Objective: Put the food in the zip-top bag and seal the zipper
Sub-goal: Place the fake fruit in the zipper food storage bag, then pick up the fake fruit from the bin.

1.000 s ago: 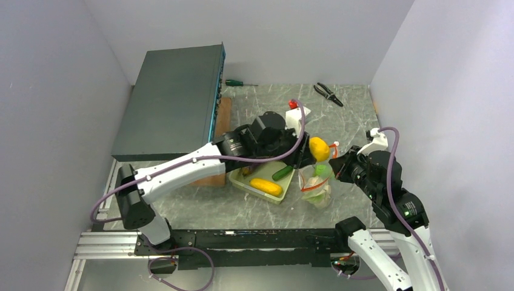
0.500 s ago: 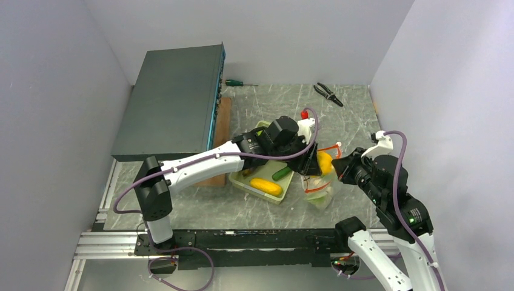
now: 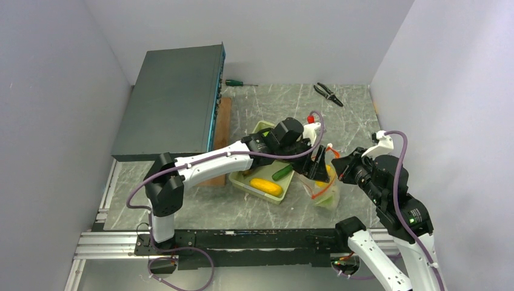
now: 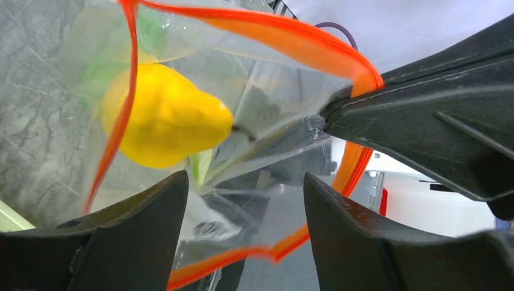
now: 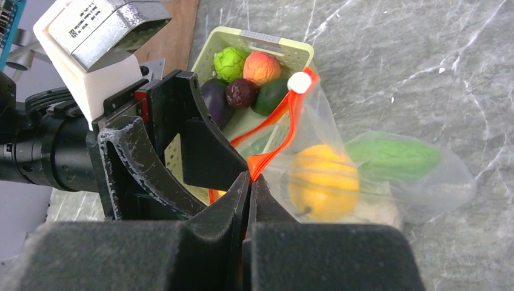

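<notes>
In the top view, the zip-top bag (image 3: pixel 330 195) is partly covered by the left gripper (image 3: pixel 319 173), its contents too small to be told apart. In the left wrist view, the zipper (image 4: pixel 345 63) is cut off by the top edge; a green piece (image 4: pixel 91 76) at upper left is blurred by the plastic. In the right wrist view, part of the zipper is hidden between the closed fingers of the right gripper (image 5: pixel 250 180), themselves blurred and cut by the bottom edge.
</notes>
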You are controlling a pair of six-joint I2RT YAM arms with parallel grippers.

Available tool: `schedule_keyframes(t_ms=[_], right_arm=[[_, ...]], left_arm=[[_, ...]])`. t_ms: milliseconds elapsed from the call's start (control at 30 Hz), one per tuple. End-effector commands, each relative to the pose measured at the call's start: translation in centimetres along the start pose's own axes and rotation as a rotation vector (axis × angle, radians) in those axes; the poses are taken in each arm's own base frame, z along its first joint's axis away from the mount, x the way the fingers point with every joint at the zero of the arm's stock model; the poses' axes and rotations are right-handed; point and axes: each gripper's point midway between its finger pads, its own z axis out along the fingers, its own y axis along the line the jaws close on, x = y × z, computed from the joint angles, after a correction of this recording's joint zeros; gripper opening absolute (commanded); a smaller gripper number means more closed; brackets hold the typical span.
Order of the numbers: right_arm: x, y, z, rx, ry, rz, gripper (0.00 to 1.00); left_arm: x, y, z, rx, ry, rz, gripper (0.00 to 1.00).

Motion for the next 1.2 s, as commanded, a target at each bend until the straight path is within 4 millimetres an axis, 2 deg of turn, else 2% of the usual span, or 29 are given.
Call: schedule_keyframes(t_ms=[0, 200, 500, 667, 767, 900, 967, 1033, 1100, 1167], right_arm=[[-2.9, 1.6, -0.7, -0.055, -0.102, 0.011, 0.00], [-2.8, 1.3, -0.8, -0.045, -0.103, 0.007, 0.00], [-2.8, 1.2, -0.8, -0.037, -0.102, 0.002, 0.00], [-2.7, 1.4, -0.8, -0.052, -0.098, 0.011, 0.00], [-2.6, 1.5, -0.8, -0.060, -0.095, 0.015, 0.00], [-2.7, 1.7, -0.9, -0.065, -0.094, 0.012, 0.00], [-2.8, 1.6, -1.0, -0.057, -0.097, 0.008, 0.00], [-2.9, 1.3, -1.1, -0.047, -0.104, 0.006, 0.00], [-2.9, 1.1, -1.2, -0.040, -0.109, 0.004, 0.00], [-2.8, 1.0, -1.1, -0.034, -0.112, 0.002, 0.00]], left_arm=[[-2.2, -2.4, -2.2, 0.075, -0.091, 0.044, 0.75], [-2.4, -1.6, -4.7, 0.036, -0.149, 0.045, 0.73], [-2.4, 0.4, -10.7, -0.123, -0.268, 0.065, 0.67], [-1.8, 2.3, -12.8, -0.233, -0.296, 0.063, 0.71], [-1.7, 3.1, -11.7, -0.227, -0.284, 0.031, 0.72], [-1.6, 4.1, -8.0, -0.183, -0.212, -0.017, 0.70], [-1.3, 5.0, -5.6, -0.162, -0.170, -0.051, 0.63], [-1.7, 5.0, -4.1, -0.124, -0.160, -0.065, 0.53], [-2.3, 4.3, -3.3, -0.088, -0.155, -0.054, 0.32], [-3.5, 3.0, -3.5, -0.069, -0.171, -0.014, 0.14]])
